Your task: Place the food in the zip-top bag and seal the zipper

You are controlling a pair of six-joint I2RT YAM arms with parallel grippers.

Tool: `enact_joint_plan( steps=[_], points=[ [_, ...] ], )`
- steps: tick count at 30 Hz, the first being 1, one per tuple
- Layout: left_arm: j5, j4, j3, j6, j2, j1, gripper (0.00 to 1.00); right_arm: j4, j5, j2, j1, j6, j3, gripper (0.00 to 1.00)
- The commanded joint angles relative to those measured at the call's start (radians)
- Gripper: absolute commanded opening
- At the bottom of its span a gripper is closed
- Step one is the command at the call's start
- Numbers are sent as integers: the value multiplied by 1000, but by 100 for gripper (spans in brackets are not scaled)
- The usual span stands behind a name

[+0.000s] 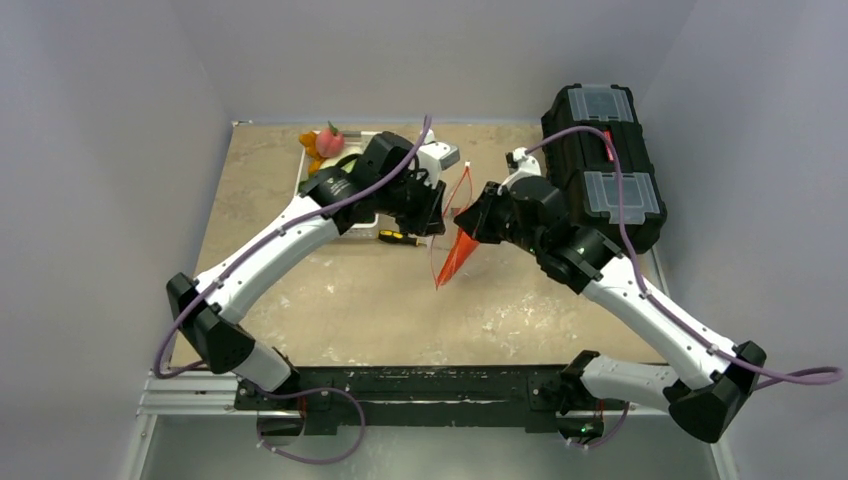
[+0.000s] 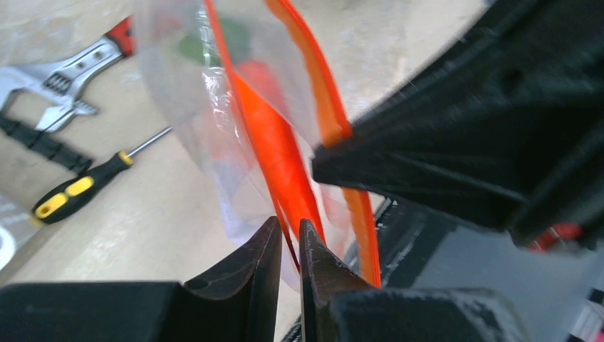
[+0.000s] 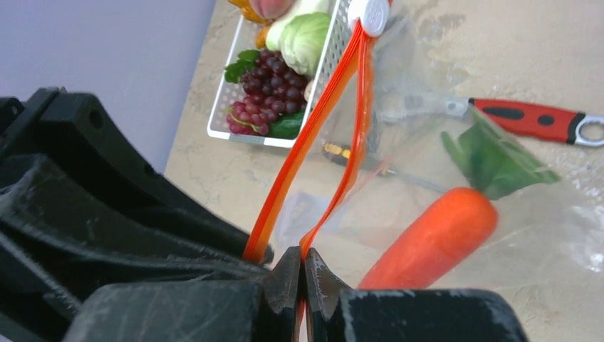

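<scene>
The carrot (image 2: 274,149) blurs behind the bag (image 2: 178,92) (its green end barely readable); the peach (image 3: 269,6) is cropped.

clear, floppy zip-top bag (image 3: 413,153) hanging upright just right of the white slotted basket (image 3: 246,135), mouth agape, red-orange zipper (image 3: 306,135) split into two strips. inside it, an orange carrot (image 3: 431,239) with green leaves. in the basket: dark purple grapes (image 3: 260,100), green cabbage (image 3: 305,39), pink peach (image 1: 329,142).

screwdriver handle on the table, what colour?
Black with yellow patches. The screwdriver handle shows best in the left wrist view.
</scene>
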Motion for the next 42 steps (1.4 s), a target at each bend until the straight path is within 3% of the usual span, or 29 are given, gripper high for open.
enact_joint_plan(
  steps=[1,6,8,10,12,18,20,24,28,32,37,42],
  points=[
    [266,170,-37,-76,-156,-4,12,-81,-13,-77,3,-119,105,0],
    [189,63,4,-136,-27,17,7,3,-49,-65,-2,-68,-24,0],
    [240,-43,83,-151,134,40,0,59,-27,-14,-12,-78,-93,0],
    [315,-129,165,-145,233,59,0,53,-8,59,-21,-99,-101,0],
    [312,-94,127,-138,195,63,0,38,-6,95,-22,-115,-81,0],
    [345,266,-87,-156,-145,40,0,-36,-2,6,-21,-163,60,0],
    [325,285,-106,-150,-187,39,0,-68,-31,-25,-20,-161,112,0],
    [303,270,-102,-166,-171,40,0,-77,-63,-73,-20,-135,135,0],
    [215,181,-79,-236,-65,41,0,-48,-10,-59,-22,-154,71,0],
    [237,155,-64,-263,-3,41,0,-47,76,2,-22,-191,10,0],
    [368,317,-130,-247,-107,41,0,-133,113,-10,-17,-256,126,0],
    [254,325,-166,-248,-173,41,0,-195,75,-57,-17,-244,259,0]
  ],
)
